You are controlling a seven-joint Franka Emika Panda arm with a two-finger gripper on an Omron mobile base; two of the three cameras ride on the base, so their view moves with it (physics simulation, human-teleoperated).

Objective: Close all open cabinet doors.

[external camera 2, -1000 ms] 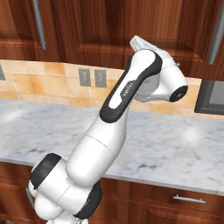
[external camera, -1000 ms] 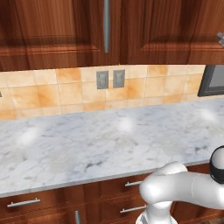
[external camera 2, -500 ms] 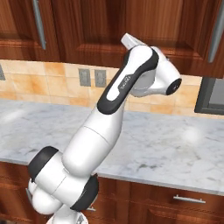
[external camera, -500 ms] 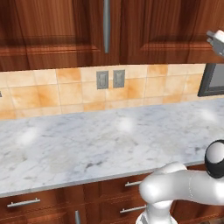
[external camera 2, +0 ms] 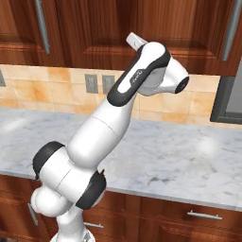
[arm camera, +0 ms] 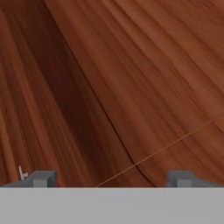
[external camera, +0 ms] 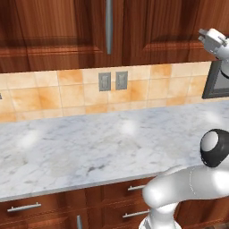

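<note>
Close against the glossy reddish-brown wooden cabinet door [arm camera: 131,78], your gripper [arm camera: 111,178] sits with jaws spread and empty; next, judge a steady push shut.

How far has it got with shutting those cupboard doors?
Done: the upper cabinet doors over the counter look flush. In hand: the pincer, fingers apart, sits close against a reddish wood panel. Whether that door is fully shut can't be told, so what's left is unclear.

Reddish-brown glossy cabinet doors [external camera: 67,27] above counter, vertical silver bar handles, appear shut.
</note>
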